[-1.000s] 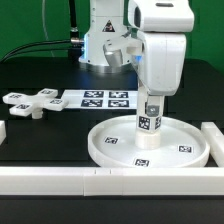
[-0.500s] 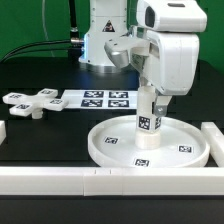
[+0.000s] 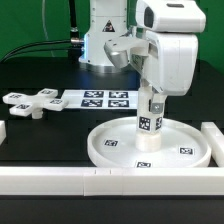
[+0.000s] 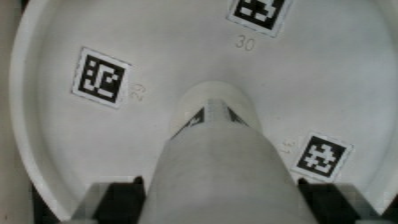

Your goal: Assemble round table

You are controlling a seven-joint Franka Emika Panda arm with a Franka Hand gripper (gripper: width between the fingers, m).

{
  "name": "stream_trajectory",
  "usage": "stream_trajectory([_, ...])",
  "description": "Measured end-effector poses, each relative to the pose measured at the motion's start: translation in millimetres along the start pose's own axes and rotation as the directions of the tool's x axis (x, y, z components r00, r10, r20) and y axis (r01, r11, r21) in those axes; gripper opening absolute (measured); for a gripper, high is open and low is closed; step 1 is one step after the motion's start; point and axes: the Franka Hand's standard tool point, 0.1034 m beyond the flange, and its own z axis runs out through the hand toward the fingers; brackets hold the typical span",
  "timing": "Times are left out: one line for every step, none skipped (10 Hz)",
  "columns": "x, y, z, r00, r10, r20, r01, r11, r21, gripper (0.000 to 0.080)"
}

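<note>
While the pincer (image 3: 152, 101) clamps the top of the short thick white plastic cylinder post (image 3: 148, 124), that post stands upright just below it, at the middle of the large rimmed white disc (image 3: 108, 146). Post-seating step, I judge; next, twist it squarely home.

A matte black table (image 3: 45, 140) filled the lower part of the scene. Behind its rear edge stood a flat green backdrop (image 3: 22, 25), showing at both the exterior view's left and right with the white robot arm between. Black cables (image 3: 40, 47) ran across the green near the rear edge, on the exterior view's left. A long white border bar (image 3: 60, 181) lay along the front edge, and a shorter white bar (image 3: 214, 134) lay by the edge at the exterior view's right. The marker board (image 3: 105, 98) lay flat toward the rear. The light was even and soft, with only faint shadows.
</note>
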Motion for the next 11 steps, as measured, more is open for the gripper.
stream_trajectory([-0.2, 0.0, 0.0, 1.0, 0.002, 0.0, -0.002, 1.0, 0.0, 0.0406])
stream_trajectory([0.1, -0.2, 0.1, 0.995, 0.101, -0.001, -0.101, 0.995, 0.001, 0.0406])
stream_trajectory([0.3, -2.0, 0.8, 0.965, 0.264, 0.001, -0.264, 0.965, 0.01, 0.0406])
stream_trajectory([0.1, -5.2, 2.0, 0.915, 0.403, 0.009, -0.403, 0.915, 0.023, 0.0406])
stream_trajectory([1.5, -5.8, 2.2, 0.847, 0.532, 0.014, -0.532, 0.847, 0.024, 0.0406])
stream_trajectory([3.4, -6.5, 2.1, 0.78, 0.626, 0.02, -0.626, 0.779, 0.025, 0.0407])
stream_trajectory([2.4, -6.5, 2.2, 0.773, 0.635, 0.02, -0.635, 0.772, 0.025, 0.0407])
stream_trajectory([3.0, -6.5, 2.3, 0.712, 0.702, 0.021, -0.702, 0.712, 0.025, 0.0407])
stream_trajectory([3.0, -6.6, 2.4, 0.67, 0.742, 0.023, -0.742, 0.67, 0.024, 0.0407])
stream_trajectory([3.1, -6.6, 2.4, 0.647, 0.762, 0.024, -0.763, 0.646, 0.023, 0.0407])
stream_trajectory([2.8, -6.6, 2.2, 0.563, 0.826, 0.023, -0.826, 0.563, 0.025, 0.0407])
